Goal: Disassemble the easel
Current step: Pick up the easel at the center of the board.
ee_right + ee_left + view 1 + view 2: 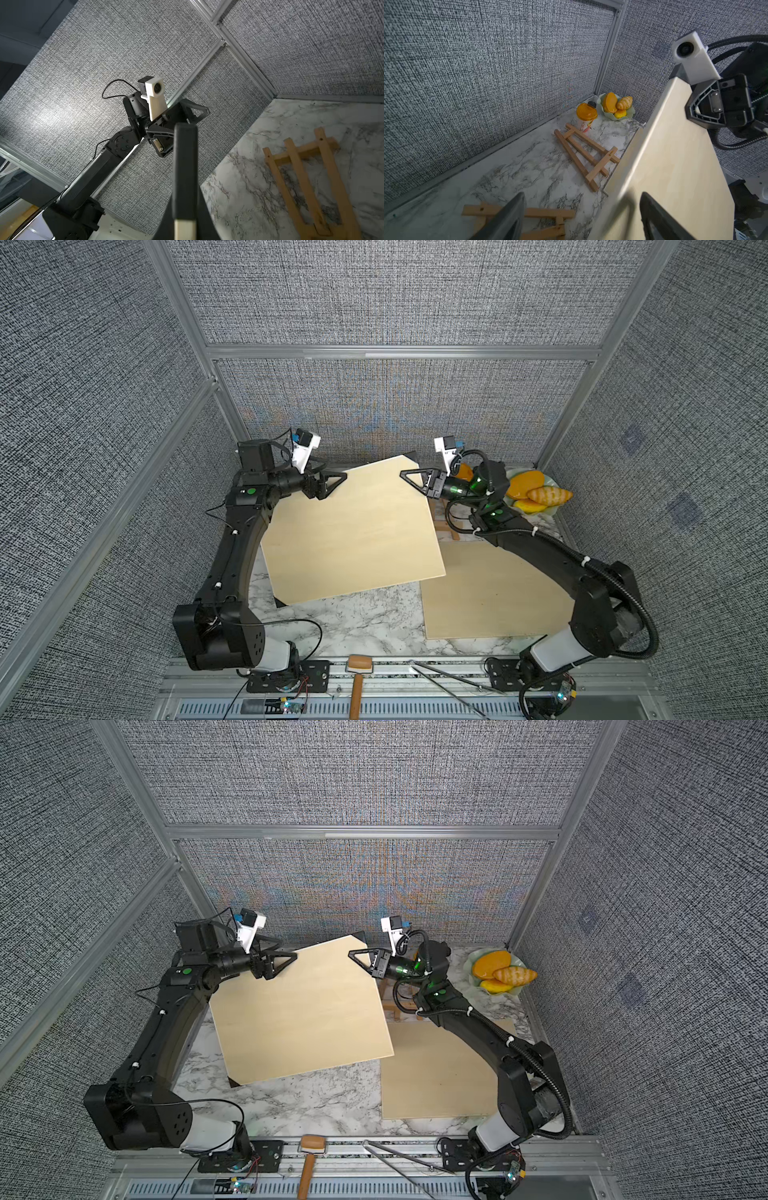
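A large pale wooden board (353,535) (299,1015) hangs tilted above the marble table. My right gripper (409,476) (185,128) is shut on the board's far right edge. My left gripper (332,483) (581,196) is open at the far left edge, its fingers (510,216) wide apart, with the blurred board corner (623,207) between them. Behind the board, two small wooden easels lie flat on the table. One easel (583,153) (307,172) lies near the cup, and the other easel (529,216) lies under my left gripper. In the top views the board hides most of them.
A second pale board (490,593) lies flat at the front right. A green bowl of fruit and bread (536,493) sits in the back right corner beside an orange-lidded cup (586,116). A mallet (359,680) and metal tongs (449,684) lie on the front rail.
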{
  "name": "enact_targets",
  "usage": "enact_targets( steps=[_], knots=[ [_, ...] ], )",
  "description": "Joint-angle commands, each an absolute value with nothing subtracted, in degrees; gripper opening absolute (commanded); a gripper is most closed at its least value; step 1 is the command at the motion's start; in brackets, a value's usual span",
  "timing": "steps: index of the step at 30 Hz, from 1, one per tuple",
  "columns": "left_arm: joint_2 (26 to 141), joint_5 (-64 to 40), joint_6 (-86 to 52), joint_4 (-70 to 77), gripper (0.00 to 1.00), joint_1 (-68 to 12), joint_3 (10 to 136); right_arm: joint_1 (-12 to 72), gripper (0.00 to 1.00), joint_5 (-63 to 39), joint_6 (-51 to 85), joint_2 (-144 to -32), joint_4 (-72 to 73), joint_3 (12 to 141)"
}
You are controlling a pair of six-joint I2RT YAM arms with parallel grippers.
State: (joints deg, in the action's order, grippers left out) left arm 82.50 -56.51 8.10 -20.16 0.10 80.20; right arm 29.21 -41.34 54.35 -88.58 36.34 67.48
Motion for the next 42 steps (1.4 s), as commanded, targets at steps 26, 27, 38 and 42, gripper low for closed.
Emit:
enact_targets(
  steps=[26, 27, 38, 42],
  knots=[
    [76.96, -39.98, 4.58, -16.27, 0.99, 0.17, 72.12, 43.99, 0.00, -14.76, 61.69, -91.63, 40.79, 51.54],
    [76.80, -39.13, 4.49, -16.10, 0.99, 0.18, 71.76, 44.56, 0.00, -13.71, 62.08, -91.98, 40.83, 50.66],
    [74.14, -34.11, 3.42, -14.59, 0.99, 0.26, 67.62, 49.51, 0.00, -3.43, 67.41, -98.01, 46.95, 41.20],
    [74.22, -33.58, 3.61, -14.93, 0.99, 0.27, 66.98, 50.25, 0.00, -3.55, 69.84, -100.71, 48.81, 39.01]
  ],
)
